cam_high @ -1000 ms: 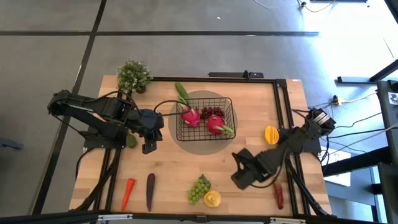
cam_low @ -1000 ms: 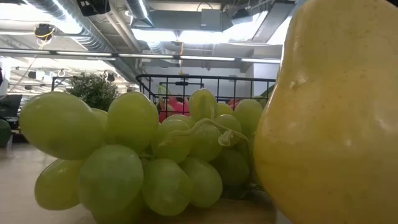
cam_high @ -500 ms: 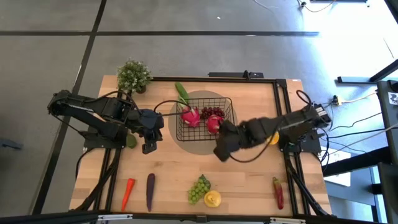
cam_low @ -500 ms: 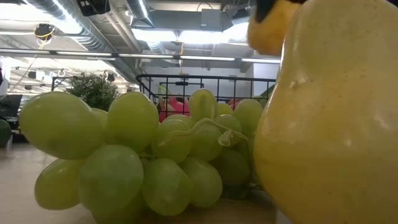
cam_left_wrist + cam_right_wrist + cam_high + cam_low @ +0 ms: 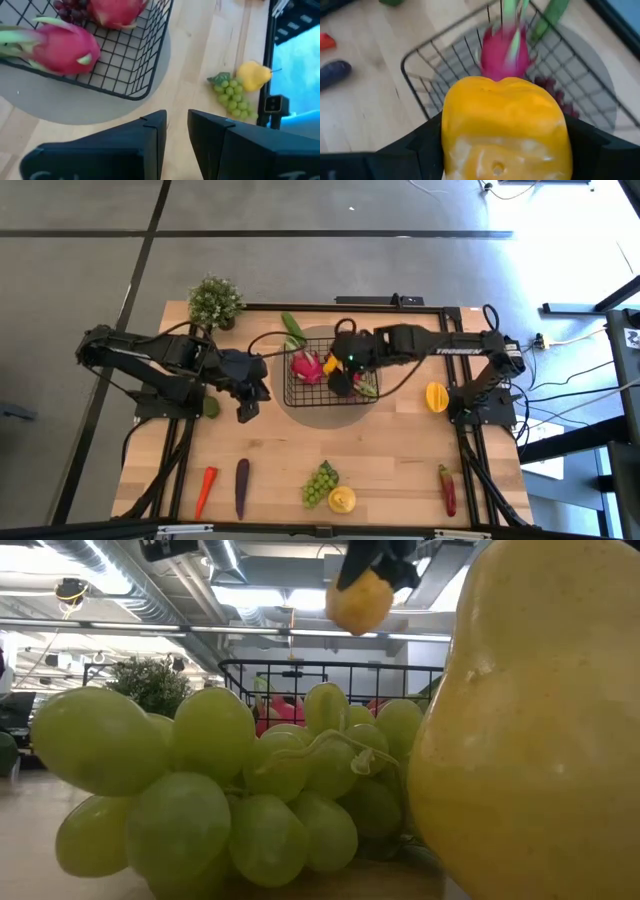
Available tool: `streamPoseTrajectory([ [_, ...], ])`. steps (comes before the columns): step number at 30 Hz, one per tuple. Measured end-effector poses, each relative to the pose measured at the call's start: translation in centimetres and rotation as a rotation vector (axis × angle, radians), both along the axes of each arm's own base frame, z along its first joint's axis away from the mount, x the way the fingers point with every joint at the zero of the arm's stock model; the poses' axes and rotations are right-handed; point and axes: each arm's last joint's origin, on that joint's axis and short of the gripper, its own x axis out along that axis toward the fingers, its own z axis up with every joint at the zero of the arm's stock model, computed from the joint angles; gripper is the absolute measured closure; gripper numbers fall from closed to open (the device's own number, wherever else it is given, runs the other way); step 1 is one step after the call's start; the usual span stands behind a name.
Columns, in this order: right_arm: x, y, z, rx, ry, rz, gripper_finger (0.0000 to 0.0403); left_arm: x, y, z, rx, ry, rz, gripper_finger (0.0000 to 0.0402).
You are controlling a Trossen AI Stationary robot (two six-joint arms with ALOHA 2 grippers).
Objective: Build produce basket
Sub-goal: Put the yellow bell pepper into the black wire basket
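Two dragon fruits lie in the black wire basket at the middle of the table, with dark purple grapes at its far side and a green cucumber leaning over its far-left rim. The right gripper hangs above the basket, its fingers pinching a yellow pepper; in the low view the pepper shows high in the air over the basket's wire wall. The left gripper hangs high just left of the basket, its fingers drawn close with a narrow gap and holding nothing.

On the near edge of the table, green grapes lie touching a yellow pear-shaped fruit. Further left along that edge are a purple eggplant and an orange carrot, side by side. A red chili lies at the near right, and another orange-yellow fruit rests right of the basket. A bushy potted plant stands at the far left corner.
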Motion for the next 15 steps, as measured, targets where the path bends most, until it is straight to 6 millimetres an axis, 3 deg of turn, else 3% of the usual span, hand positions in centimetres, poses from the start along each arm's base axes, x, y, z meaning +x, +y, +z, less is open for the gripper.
streamPoseTrajectory([
  [5, 1.2, -2.2, -0.7, 0.001, -0.021, 0.037, 0.0126, 0.2, 0.6, 0.1, -0.015, -0.013, 0.06, 0.0333],
  [9, 2.8, -3.0, -2.8, 0.01, 0.011, 0.091, 0.0126, 0.4, 0.8, 0.7, 0.008, -0.087, 0.081, 0.0333],
  [15, 4.5, -3.5, -5.9, 0.025, 0.091, 0.125, 0.0126, -0.9, 1.0, 2.0, 0.005, -0.171, 0.075, 0.0333],
])
